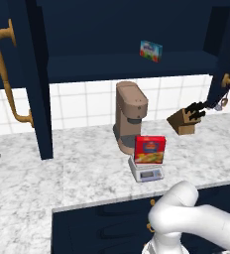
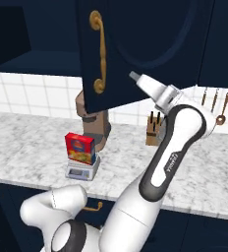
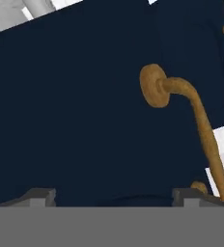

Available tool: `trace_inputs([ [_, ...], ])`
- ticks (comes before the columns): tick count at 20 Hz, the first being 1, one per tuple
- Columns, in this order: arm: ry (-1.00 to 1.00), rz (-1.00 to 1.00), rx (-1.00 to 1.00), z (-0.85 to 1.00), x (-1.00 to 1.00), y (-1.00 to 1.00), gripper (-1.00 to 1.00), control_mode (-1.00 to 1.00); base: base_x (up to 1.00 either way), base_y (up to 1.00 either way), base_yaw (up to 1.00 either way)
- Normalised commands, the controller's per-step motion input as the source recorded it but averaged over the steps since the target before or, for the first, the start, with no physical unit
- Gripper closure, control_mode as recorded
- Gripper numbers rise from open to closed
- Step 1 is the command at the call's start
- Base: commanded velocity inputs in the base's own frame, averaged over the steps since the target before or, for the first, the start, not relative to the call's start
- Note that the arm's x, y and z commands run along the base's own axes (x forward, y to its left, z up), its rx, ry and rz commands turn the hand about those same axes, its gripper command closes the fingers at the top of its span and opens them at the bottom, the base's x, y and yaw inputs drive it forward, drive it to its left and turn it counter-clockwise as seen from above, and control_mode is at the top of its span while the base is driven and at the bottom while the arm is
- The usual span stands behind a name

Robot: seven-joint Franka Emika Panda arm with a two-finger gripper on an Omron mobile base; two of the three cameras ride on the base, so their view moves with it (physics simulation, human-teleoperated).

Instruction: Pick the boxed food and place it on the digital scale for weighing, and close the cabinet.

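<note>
**End effector at open cabinet door; box already on scale**

The end effector point(image 3: 114, 195) was seen hard up against the navy face of the cabinet door point(image 2: 130, 54), w/ both finger tips spread wide apart at the lower edge of the hand view and nothing held betw. them. Whether the tips actually touched the door couldn't be told. The door's curved brass handle point(image 3: 196, 125) was seen just right of the end effector in the hand view.

In the right base view the arm was seen raised, w/ the hand in front of the outer face of the swung-out door. The cabinet point(image 1: 127, 34) was left open: interior shelf exposed, w/ a small light-blue and green box point(image 1: 150, 50) lying on it.

The boxed food point(image 1: 149, 149) was seen standing upright on the digital scale point(image 1: 146, 172), on the marble tabletop point(image 1: 62, 173), just in front of the brown coffee machine point(image 1: 130, 115). A knife block point(image 1: 186, 119) was noted further right, near the tiled wall.
</note>
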Motion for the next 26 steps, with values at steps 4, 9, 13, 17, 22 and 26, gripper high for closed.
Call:
trace_inputs([
  [4, 0.00, -0.39, 0.04, -0.38, 1.00, 1.00, -1.00, -1.00, 0.00, 0.00, 0.00],
  [9, 0.00, -0.40, 0.01, -0.05, 1.00, 0.93, -1.00, -1.00, 0.00, 0.00, 0.00],
  [13, 0.00, -0.22, 0.00, -0.02, 1.00, 0.62, -1.00, -1.00, 0.00, 0.00, 0.00],
  [17, 0.00, -0.03, 0.00, -0.08, 1.00, 0.10, -1.00, -1.00, 0.00, 0.00, 0.00],
  [22, -0.01, 0.00, 0.04, -0.18, 0.96, 0.00, -1.00, -1.00, 0.00, 0.00, 0.00],
  [26, -0.07, 0.00, 0.03, -0.28, 0.76, 0.00, -1.00, -1.00, 0.00, 0.00, 0.00],
])
